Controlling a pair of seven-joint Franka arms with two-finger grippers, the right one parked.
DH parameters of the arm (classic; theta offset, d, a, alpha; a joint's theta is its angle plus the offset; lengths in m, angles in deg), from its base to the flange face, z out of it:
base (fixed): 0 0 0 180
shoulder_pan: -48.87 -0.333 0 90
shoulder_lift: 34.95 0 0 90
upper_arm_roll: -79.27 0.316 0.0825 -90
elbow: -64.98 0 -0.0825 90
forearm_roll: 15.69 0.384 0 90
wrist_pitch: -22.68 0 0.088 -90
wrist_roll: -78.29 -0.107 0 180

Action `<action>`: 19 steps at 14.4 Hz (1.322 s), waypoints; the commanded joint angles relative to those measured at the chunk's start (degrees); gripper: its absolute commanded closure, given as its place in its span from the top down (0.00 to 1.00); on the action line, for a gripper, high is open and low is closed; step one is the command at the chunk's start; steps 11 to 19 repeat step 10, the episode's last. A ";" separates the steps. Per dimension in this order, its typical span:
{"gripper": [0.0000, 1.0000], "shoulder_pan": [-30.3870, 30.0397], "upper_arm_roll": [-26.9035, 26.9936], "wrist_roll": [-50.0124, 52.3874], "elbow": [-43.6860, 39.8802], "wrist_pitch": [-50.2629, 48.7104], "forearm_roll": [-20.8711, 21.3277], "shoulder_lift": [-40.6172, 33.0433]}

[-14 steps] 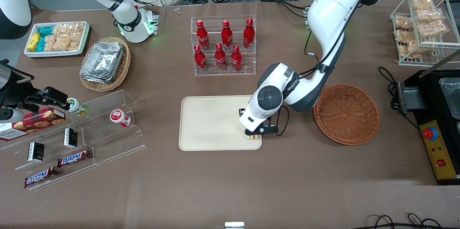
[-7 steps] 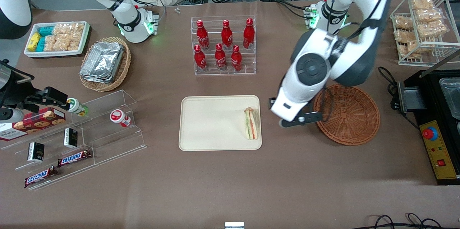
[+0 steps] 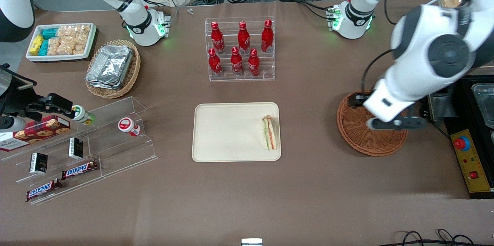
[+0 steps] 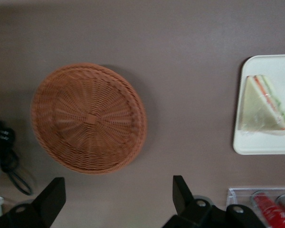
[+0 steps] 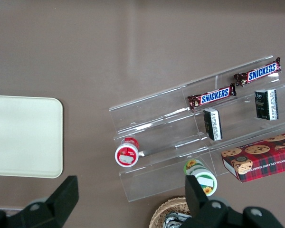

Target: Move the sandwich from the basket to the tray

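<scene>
One sandwich [image 3: 270, 133] lies flat on the tray [image 3: 227, 134], close to the tray's short rim at the working arm's end and about level with the tray's middle from near to far. Its green and orange-red layers show along the cut edge, which runs from near to far. In the left wrist view the sandwich [image 4: 266, 107] is a pale wedge inside the tray's [image 4: 270, 145] rounded corner.

The basket [image 3: 359, 138] sits on the brown table, well apart from the tray, toward the working arm's end. The gripper [image 3: 397, 123] hangs above the basket, over the part of it toward that end, touching nothing. In the left wrist view the gripper [image 4: 116, 199] has its two dark fingers [image 4: 52, 197] spread wide with nothing between them, and the basket [image 4: 88, 118] shows whole below.

Six red bottles [image 3: 241, 49] stand in a clear rack, farther from the front camera than the tray. Toward the parked arm's end are a tan basket of foil containers [image 3: 112, 68], a white bin of snack packets [image 3: 61, 41] and a clear stepped shelf [image 3: 96, 145] with candy bars. A black box with a red button [image 3: 462, 143] stands just beside the basket at the working arm's end.
</scene>
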 commanded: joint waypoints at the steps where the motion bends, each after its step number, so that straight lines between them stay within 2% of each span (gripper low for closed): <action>1: 1.00 -5.21 -0.65 -5.09 1.18 -1.83 0.24 -3.22; 5: 1.00 -10.40 -0.56 -5.00 -3.13 -5.35 0.32 -3.32; 8: 1.00 -10.49 1.10 -5.18 -3.49 -5.44 0.41 -2.97; 19: 1.00 -10.49 1.19 -5.27 -3.31 -5.44 0.33 -2.96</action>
